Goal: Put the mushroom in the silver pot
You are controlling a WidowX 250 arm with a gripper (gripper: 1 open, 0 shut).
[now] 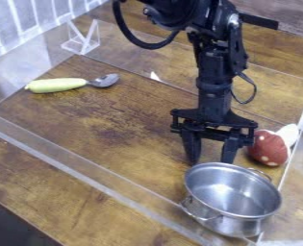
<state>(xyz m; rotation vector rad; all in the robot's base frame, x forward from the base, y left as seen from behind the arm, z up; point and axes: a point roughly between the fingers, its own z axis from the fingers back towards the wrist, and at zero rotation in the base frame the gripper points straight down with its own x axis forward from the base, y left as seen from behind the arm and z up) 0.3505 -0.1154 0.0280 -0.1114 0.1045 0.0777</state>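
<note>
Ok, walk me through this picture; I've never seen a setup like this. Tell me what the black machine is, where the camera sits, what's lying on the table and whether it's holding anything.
The black machine is a jointed robot arm. At its lower end is the gripper, pointing straight down, with its jaws spread open and nothing between them. There is one view, from a camera standing off the table and looking down at it from the side. On the brown wooden table lie a round shiny silver pot near the front edge, a small toy mushroom with a reddish-brown cap and white stem on its side beside the arm, and, far back on the left, a metal spoon with a thick yellow-green handle. The pot looks empty.
</note>
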